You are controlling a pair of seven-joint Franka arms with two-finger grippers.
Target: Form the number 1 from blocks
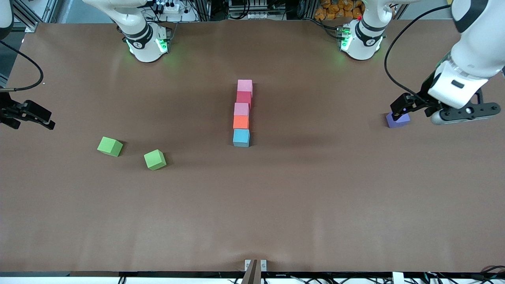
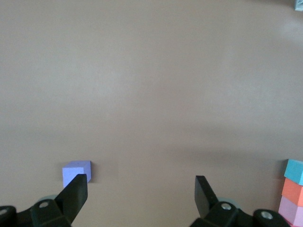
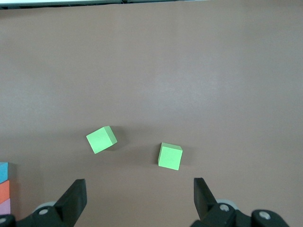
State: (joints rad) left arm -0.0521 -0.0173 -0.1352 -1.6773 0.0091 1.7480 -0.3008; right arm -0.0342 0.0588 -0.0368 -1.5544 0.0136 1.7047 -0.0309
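Five blocks form one straight touching column at the table's middle. Farthest from the front camera is a light pink block [image 1: 244, 85], then the crimson block [image 1: 244, 98], the second pink block [image 1: 241, 109], the orange block [image 1: 241, 122] and, nearest, the light blue block [image 1: 241, 137]. The left wrist view catches the light blue block [image 2: 294, 171] and orange block [image 2: 292, 190] at its edge. My left gripper [image 1: 399, 107] [image 2: 141, 182] hangs open and empty at the left arm's end of the table. My right gripper [image 1: 41, 117] [image 3: 139, 184] waits open and empty at the right arm's end.
A purple cube [image 1: 398, 119] [image 2: 76, 172] lies on the table well below my left gripper's fingers. Two green cubes [image 1: 110, 146] [image 1: 155, 159] lie loose and turned at angles toward the right arm's end, nearer the front camera than the column.
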